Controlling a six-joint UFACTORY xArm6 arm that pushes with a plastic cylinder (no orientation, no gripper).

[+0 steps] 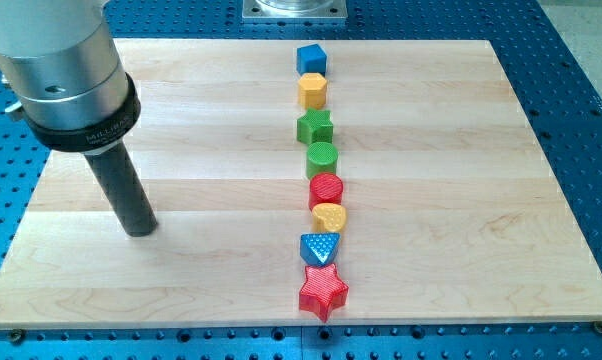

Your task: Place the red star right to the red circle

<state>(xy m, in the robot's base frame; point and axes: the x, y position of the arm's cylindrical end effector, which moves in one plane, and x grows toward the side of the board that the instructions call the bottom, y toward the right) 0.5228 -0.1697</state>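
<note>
The red star [323,290] lies at the bottom end of a line of blocks running down the middle of the wooden board [181,120]. The red circle [326,190] sits three blocks above it in the same line. Between them are a yellow heart [329,217] and a blue triangle [319,248]. My tip [139,228] rests on the board far to the view's left of the line, roughly level with the yellow heart, touching no block.
Above the red circle the line continues with a green circle [322,158], a green star [315,127], a yellow hexagon [312,90] and a blue cube [311,58]. The arm's grey body [61,70] fills the top left. A blue perforated table surrounds the board.
</note>
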